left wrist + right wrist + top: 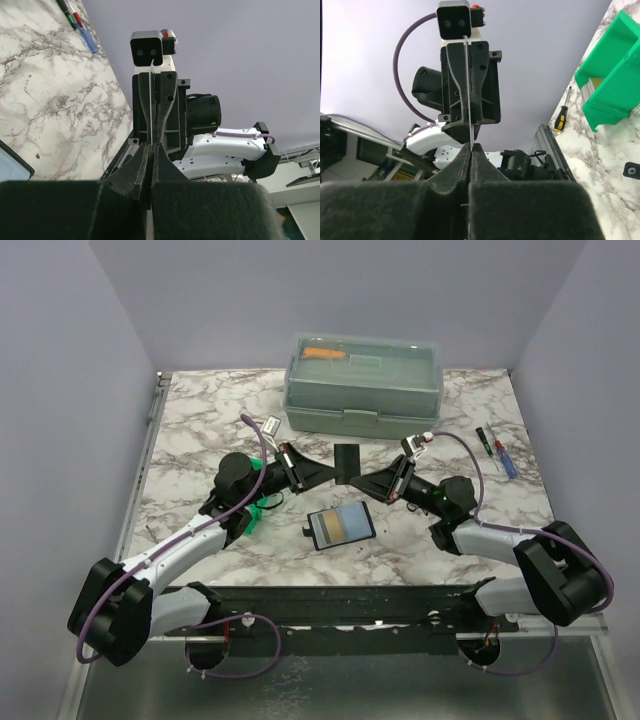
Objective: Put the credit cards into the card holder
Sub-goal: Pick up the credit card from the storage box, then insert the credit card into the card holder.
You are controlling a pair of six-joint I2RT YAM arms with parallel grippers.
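Note:
A thin dark credit card (348, 460) hangs nearly flat above the table's middle, held from both sides. My left gripper (328, 473) is shut on its left edge and my right gripper (370, 482) is shut on its right edge. In both wrist views the card shows edge-on as a pale sliver (150, 100) (467, 90) running from my closed gripper (151, 146) (471, 146) to the opposite one. The black card holder (340, 526) lies open on the marble in front of them, a bluish and yellowish card face showing inside. Its corner (12, 165) shows in the left wrist view.
A green bin (262, 506) (612, 75) sits under the left arm with card edges in it. The grey-green lidded toolbox (362, 385) stands at the back. Two screwdrivers (497, 452) lie at the right, and another (561, 117) lies by the left rail.

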